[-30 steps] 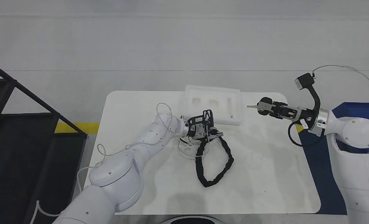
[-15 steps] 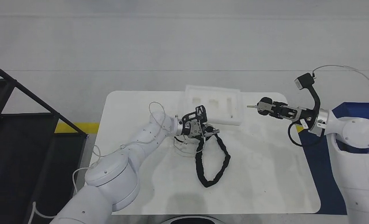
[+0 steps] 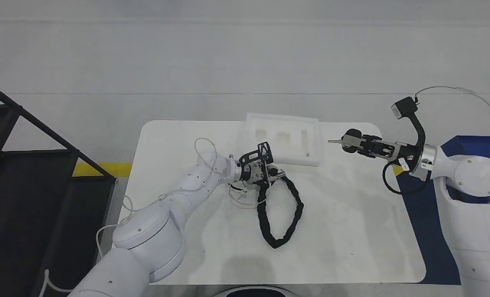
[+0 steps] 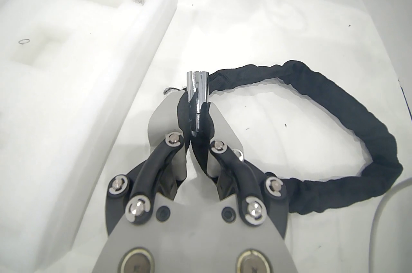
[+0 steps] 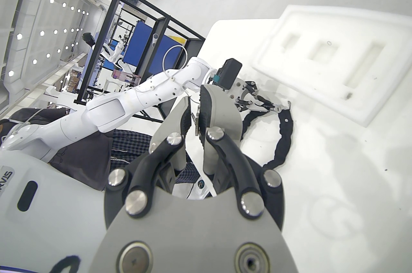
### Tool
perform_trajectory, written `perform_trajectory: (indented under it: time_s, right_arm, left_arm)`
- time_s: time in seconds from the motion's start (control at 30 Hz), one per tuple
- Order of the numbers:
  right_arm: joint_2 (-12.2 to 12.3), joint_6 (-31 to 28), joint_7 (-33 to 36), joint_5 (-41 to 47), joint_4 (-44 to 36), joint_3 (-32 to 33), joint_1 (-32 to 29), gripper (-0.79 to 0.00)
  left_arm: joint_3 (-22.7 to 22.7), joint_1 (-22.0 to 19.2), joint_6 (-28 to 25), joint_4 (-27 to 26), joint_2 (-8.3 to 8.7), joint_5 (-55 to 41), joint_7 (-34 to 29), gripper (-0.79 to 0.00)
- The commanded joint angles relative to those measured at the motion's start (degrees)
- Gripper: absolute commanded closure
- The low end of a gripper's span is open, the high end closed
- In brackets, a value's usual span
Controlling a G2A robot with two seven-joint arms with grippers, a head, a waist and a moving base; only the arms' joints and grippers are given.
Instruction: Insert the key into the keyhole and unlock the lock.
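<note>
A chain lock in a black fabric sleeve lies looped on the white table. My left gripper is shut on the lock's silver metal cylinder, which sticks out past the fingertips; the sleeve curves away from it. Far off at the table's right side, my right gripper is held above the surface, shut on the key, whose thin shaft points toward the lock. In the right wrist view a sliver of metal key shows between the pads, with the lock beyond.
A white foam tray with several rectangular recesses lies at the table's back, just beyond the left gripper. A black metal frame stands off the table's left side. A blue mat runs along the right edge.
My left gripper has pulled leftward with the lock's cylinder, dragging the chain loop with it. The right arm and key have stayed still.
</note>
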Motion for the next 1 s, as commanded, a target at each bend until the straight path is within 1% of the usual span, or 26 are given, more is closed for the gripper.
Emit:
perform_trajectory:
  time_s: [0.0, 0.1, 0.17, 0.27, 0.5, 0.63, 0.8, 0.83, 0.87, 0.9, 0.97]
  right_arm:
    - [0.0, 0.0, 0.0, 0.0, 0.0, 0.0, 0.0, 0.0]
    - [0.0, 0.0, 0.0, 0.0, 0.0, 0.0, 0.0, 0.0]
    - [0.0, 0.0, 0.0, 0.0, 0.0, 0.0, 0.0, 0.0]
    - [0.0, 0.0, 0.0, 0.0, 0.0, 0.0, 0.0, 0.0]
    - [0.0, 0.0, 0.0, 0.0, 0.0, 0.0, 0.0, 0.0]
    - [0.0, 0.0, 0.0, 0.0, 0.0, 0.0, 0.0, 0.0]
    - [0.0, 0.0, 0.0, 0.0, 0.0, 0.0, 0.0, 0.0]
    - [0.0, 0.0, 0.0, 0.0, 0.0, 0.0, 0.0, 0.0]
    - [0.0, 0.0, 0.0, 0.0, 0.0, 0.0, 0.0, 0.0]
    - [0.0, 0.0, 0.0, 0.0, 0.0, 0.0, 0.0, 0.0]
    - [0.0, 0.0, 0.0, 0.0, 0.0, 0.0, 0.0, 0.0]
  left_arm:
    - [-0.2, 0.1, 0.2, -0.1, 0.03, -0.2, -0.4, -0.348]
    - [-0.5, 0.1, 1.0, -0.2, 0.06, -0.4, -1.2, -0.409]
    - [-0.7, 0.2, 1.4, -0.3, 0.06, -0.7, -1.7, -0.428]
    - [-1.0, 0.2, 1.5, -0.4, 0.05, -0.9, -2.4, -0.391]
    - [-1.3, 0.5, 1.8, -0.7, -0.24, -1.1, -5.0, -0.376]
    - [-1.5, 0.7, 2.7, -0.8, -0.54, -1.5, -6.6, -0.388]
    - [-1.6, 0.9, 3.1, -0.9, -0.91, -1.4, -8.0, -0.363]
    - [-1.6, 0.9, 3.2, -0.9, -0.99, -1.3, -8.3, -0.345]
    - [-1.6, 0.9, 3.2, -0.9, -1.07, -1.3, -8.5, -0.308]
    - [-1.6, 0.9, 3.3, -0.8, -1.14, -1.4, -8.8, -0.234]
    - [-1.9, 0.8, 3.5, -0.7, -1.28, -1.8, -9.0, 0.0]
